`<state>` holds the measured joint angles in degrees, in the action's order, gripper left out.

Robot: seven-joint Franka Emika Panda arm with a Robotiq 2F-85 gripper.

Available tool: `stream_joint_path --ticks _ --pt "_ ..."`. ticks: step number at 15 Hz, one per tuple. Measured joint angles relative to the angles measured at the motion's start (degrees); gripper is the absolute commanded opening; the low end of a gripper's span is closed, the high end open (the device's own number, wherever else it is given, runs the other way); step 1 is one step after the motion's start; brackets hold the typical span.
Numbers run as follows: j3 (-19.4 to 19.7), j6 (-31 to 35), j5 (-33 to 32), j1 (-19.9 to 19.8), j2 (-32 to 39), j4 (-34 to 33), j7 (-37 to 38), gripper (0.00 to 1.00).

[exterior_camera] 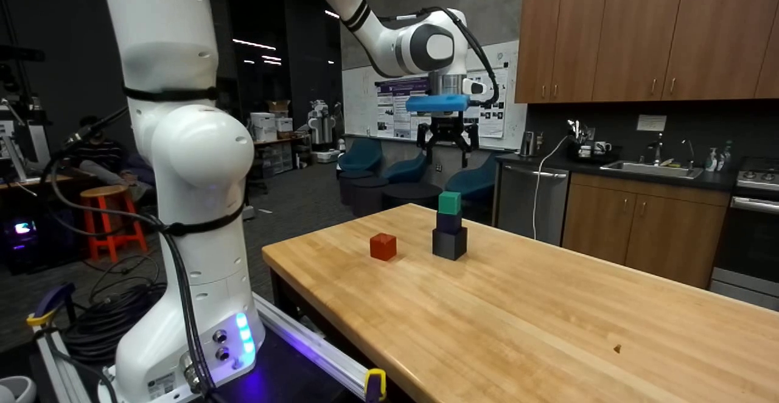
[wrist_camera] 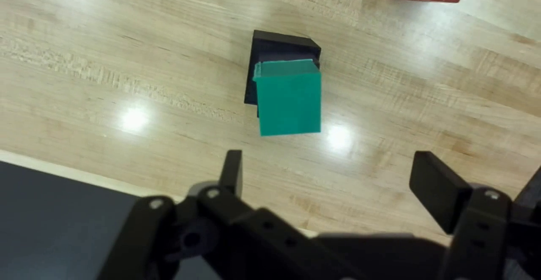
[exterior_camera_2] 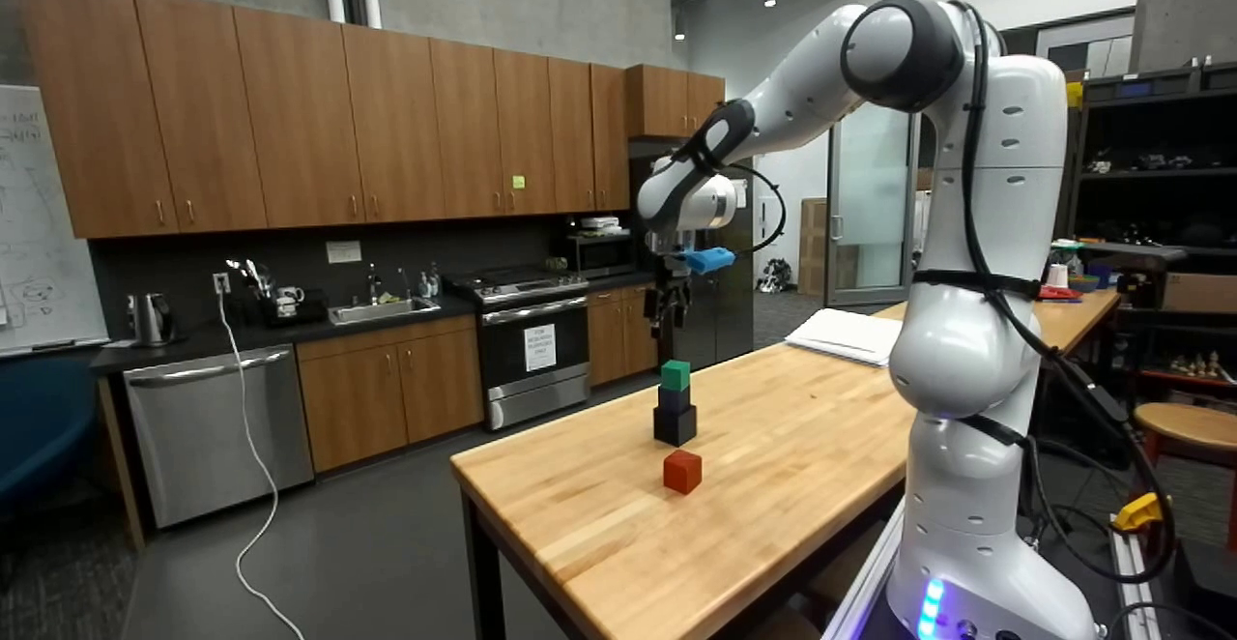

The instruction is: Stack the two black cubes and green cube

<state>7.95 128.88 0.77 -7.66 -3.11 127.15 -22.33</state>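
below the gripper [exterior_camera: 447, 158] and apart from it, in an exterior view: green cube [exterior_camera: 450, 203], small black cube [exterior_camera: 449, 223] and large black cube [exterior_camera: 450, 243], stacked upright in that order from the top, the lowest resting on the wooden table [exterior_camera: 548, 305]. the red cube [exterior_camera: 383, 247] sits on the table, lower than the gripper and to its side, apart from the three.

likewise beneath the gripper, in an exterior view with the stove [exterior_camera_2: 534, 316] well beyond it: the same three cubes, the red cube near them.

ahead of the fingers [wrist_camera: 231, 172], in the wrist view: the green cube's top, with dark edges of the cubes beneath showing past it. the fingers stand spread wide apart. the red cube lies farther ahead, to the picture's right, cut by the upper edge.
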Motion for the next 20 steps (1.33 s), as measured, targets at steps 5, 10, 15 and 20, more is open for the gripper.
stream_joint_path --ticks 5,10,15,20 --pt "-1.36 -2.47 -1.34 1.35 -7.16 3.67 5.95 1.00" --pt "-3.28 -6.04 -1.84 2.68 -12.83 7.38 11.99 1.00" --pt "-4.53 -9.95 -1.70 4.27 -17.90 10.07 14.38 1.00" --pt "-4.66 -12.03 -1.51 5.77 -22.09 13.57 13.10 1.00"
